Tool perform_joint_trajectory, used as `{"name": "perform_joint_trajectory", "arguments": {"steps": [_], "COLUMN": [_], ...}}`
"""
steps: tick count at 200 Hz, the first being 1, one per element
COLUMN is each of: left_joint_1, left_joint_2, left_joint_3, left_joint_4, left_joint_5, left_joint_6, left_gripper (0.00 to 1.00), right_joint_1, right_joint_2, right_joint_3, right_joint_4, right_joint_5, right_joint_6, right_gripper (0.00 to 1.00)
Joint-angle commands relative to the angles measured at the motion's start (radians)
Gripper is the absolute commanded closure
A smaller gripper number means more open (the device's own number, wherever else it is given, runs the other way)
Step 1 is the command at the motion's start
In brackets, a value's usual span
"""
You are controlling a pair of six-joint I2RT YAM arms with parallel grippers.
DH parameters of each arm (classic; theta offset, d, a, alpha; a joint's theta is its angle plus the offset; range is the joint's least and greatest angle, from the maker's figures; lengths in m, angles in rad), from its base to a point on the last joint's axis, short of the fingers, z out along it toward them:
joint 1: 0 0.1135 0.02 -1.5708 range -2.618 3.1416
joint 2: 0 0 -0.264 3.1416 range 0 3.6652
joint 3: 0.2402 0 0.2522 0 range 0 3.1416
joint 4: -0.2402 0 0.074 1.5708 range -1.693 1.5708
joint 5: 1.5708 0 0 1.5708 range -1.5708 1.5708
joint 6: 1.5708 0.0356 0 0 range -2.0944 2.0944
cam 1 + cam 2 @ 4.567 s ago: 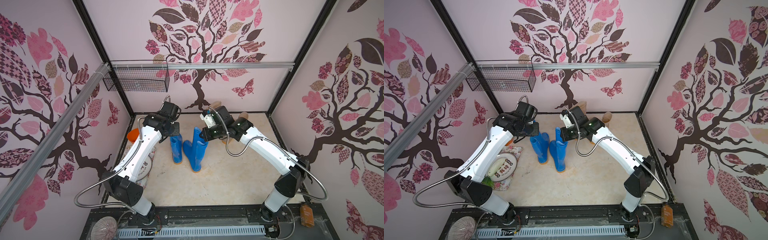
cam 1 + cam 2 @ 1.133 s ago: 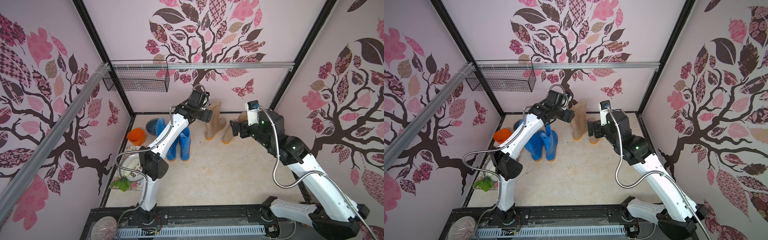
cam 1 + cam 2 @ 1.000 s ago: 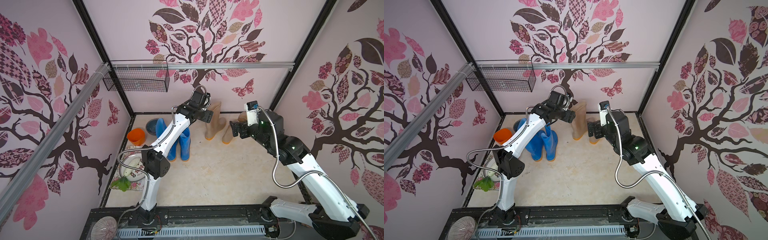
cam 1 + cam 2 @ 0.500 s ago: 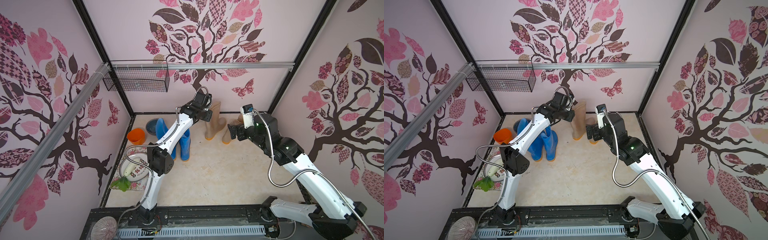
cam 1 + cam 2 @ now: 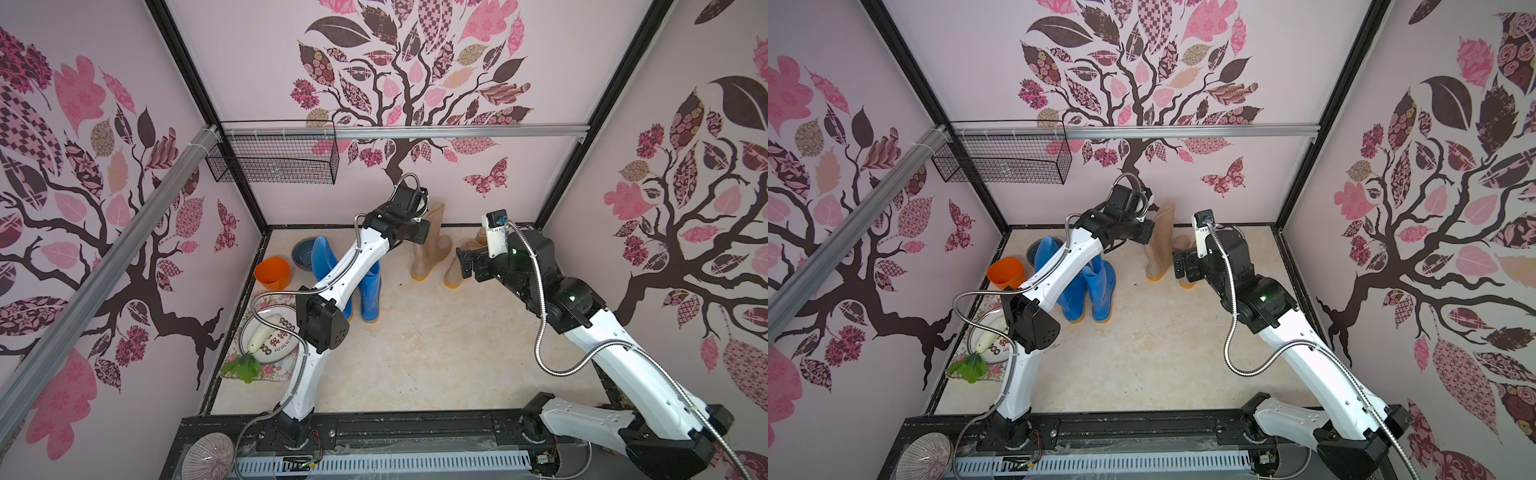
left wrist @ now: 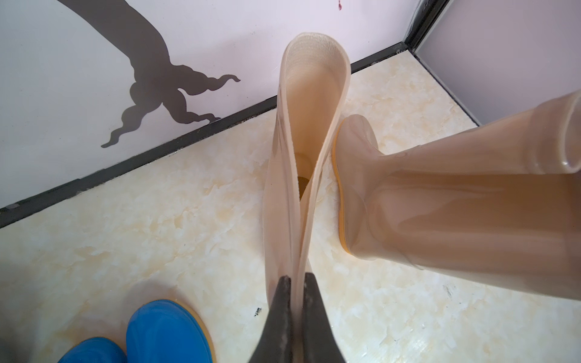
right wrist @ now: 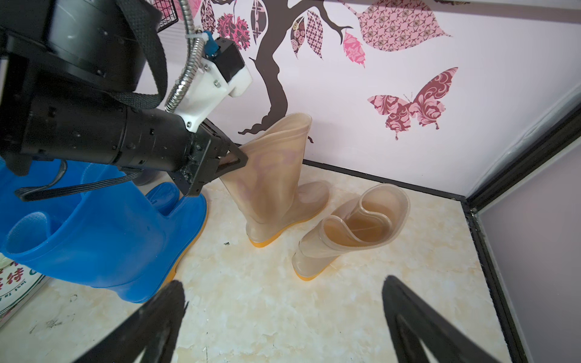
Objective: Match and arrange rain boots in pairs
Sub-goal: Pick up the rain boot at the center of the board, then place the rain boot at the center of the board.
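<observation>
Our left pincer (image 6: 297, 278) clamps the upright tan boot (image 6: 314, 78) at its rim by the far wall (image 5: 457, 174); our right pincer (image 7: 283, 281) gapes near the other tan boot (image 7: 352, 232). Blue boots (image 5: 370, 291) stand left, near desk (image 5: 415, 353) open.

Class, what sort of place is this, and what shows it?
Probably a robot test booth dressed as a room: left arm and right arm mounted on a front rail, black frame posts, tree-print wall panels.

Orange cup (image 5: 272, 272) beside grey-blue bowl (image 5: 298, 252); white radish (image 5: 260, 334) on plate (image 5: 272, 355); wire basket (image 5: 274, 162) on wall.
</observation>
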Motion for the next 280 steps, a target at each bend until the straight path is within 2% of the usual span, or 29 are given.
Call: {"name": "perform_joint_trajectory", "arguments": {"steps": [1, 38, 86, 128, 169, 234, 280], "left_joint_1": [-0.005, -0.024, -0.054, -0.098, -0.144, -0.210, -0.226], "left_joint_2": [-0.091, -0.140, -0.230, -0.269, -0.352, -0.406, -0.410], "left_joint_3": [0.059, 0.035, -0.085, -0.113, -0.217, -0.293, -0.308], "left_joint_4": [0.083, 0.079, 0.115, 0.082, 0.140, 0.137, 0.125], "left_joint_5": [-0.017, -0.090, -0.145, -0.236, -0.275, -0.272, -0.227], "left_joint_6": [-0.052, -0.125, -0.215, -0.284, -0.333, -0.336, -0.299], "left_gripper": [1.00, 1.00, 1.00, 1.00, 1.00, 1.00, 1.00], "right_joint_1": [-0.007, -0.009, -0.010, -0.010, -0.009, -0.009, -0.010], "right_joint_2": [-0.035, -0.064, -0.087, -0.107, -0.124, -0.143, -0.158], "right_joint_3": [0.005, -0.005, -0.021, -0.028, -0.034, -0.043, -0.063], "right_joint_4": [0.009, 0.022, 0.018, 0.009, 0.006, 0.007, 0.013], "right_joint_5": [0.038, 0.021, -0.001, -0.017, -0.023, -0.041, -0.046], "right_joint_6": [0.023, 0.047, 0.075, 0.087, 0.091, 0.101, 0.116], "right_gripper": [0.00, 0.00, 0.00, 0.00, 0.00, 0.01, 0.01]}}
